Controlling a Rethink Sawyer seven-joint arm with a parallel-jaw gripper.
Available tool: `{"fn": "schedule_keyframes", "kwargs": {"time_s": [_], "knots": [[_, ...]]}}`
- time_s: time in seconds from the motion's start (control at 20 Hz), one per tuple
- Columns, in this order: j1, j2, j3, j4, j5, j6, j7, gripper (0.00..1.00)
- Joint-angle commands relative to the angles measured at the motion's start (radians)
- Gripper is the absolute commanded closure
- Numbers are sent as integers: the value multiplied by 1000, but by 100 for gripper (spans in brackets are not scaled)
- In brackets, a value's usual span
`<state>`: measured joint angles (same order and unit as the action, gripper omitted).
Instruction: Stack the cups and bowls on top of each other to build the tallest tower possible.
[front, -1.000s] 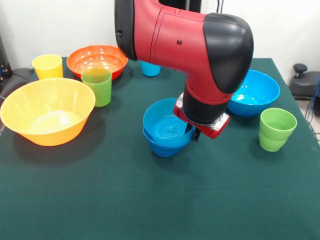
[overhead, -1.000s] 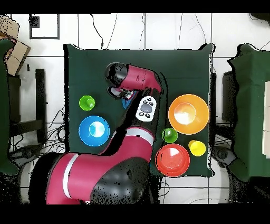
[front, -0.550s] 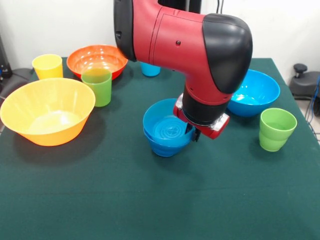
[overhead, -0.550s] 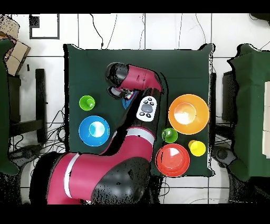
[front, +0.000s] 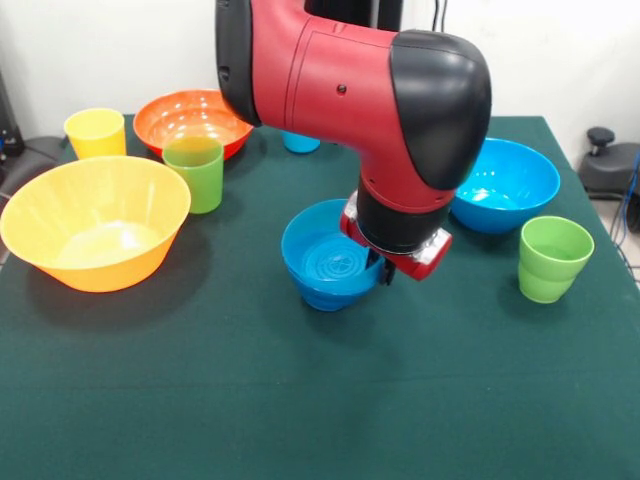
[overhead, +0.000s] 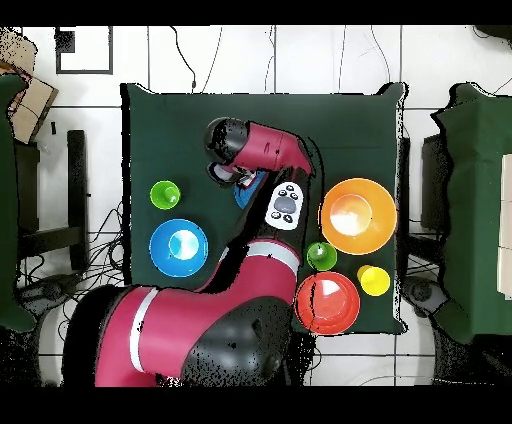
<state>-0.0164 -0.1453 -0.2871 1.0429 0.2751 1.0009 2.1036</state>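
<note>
A medium light blue bowl (front: 325, 262) sits mid-table and looks nested in a darker blue bowl (front: 325, 296) beneath it. My gripper (front: 380, 268) is shut on the bowl's right rim, mostly hidden under the red and black wrist. In the overhead view only a sliver of this bowl (overhead: 243, 192) shows beside the arm. A big yellow-orange bowl (front: 95, 220) stands at the left, with an orange-red bowl (front: 193, 118) behind it. A big light blue bowl (front: 505, 185) is at the right. Cups stand apart: yellow (front: 96, 132), green (front: 194, 172), green (front: 554, 258), and light blue (front: 300, 140).
The green table cloth (front: 300, 400) has open room along the near edge. From overhead, the arm covers the table's middle. The big blue bowl (overhead: 179, 246) and a green cup (overhead: 165, 194) lie left of it; the yellow-orange bowl (overhead: 358, 214) and orange-red bowl (overhead: 327, 301) lie right.
The arm and gripper have shifted slightly left in the front view, and the blue bowl has moved left with them. Everything else stayed put.
</note>
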Motion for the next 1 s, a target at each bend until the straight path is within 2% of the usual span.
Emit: {"fn": "schedule_keyframes", "kwargs": {"time_s": [0.05,0.6,1.0], "knots": [[-30,-24,127,50,-23,-7,-10,100],[-19,-32,114,65,-33,-6,5,100],[-17,-19,103,27,-40,31,9,100]]}}
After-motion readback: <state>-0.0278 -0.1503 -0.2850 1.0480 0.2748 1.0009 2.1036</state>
